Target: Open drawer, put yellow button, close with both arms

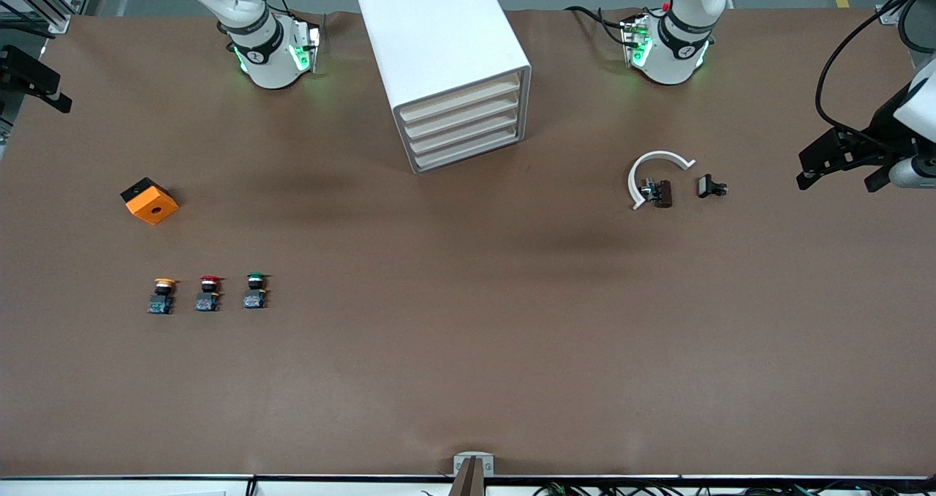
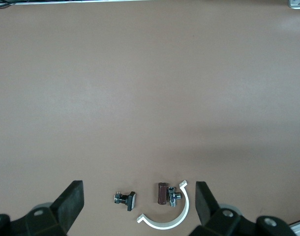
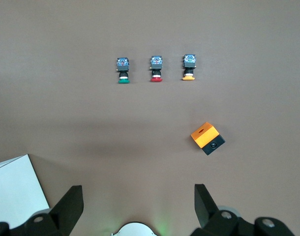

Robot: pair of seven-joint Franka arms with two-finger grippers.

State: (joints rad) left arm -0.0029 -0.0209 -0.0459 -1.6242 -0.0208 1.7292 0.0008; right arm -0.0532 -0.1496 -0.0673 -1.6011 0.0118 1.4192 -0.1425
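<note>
Front view has the drawer [image 1: 462, 96] shut at upper centre and the yellow button [image 1: 162, 295] at lower left of frame, untouched. Left gripper [image 2: 139, 206] and right gripper [image 3: 138, 205] hang wide and empty. Opening comes first, I'd say: hook the drawer front.

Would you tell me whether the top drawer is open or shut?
Shut: the top drawer sits flush with the three below it.

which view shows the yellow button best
The right wrist view: the yellow button lies unobstructed at the end of the row, beside the red button, cap and body distinct. The front view shows it smaller, at the right arm's end of the table. The left wrist view misses it.
</note>
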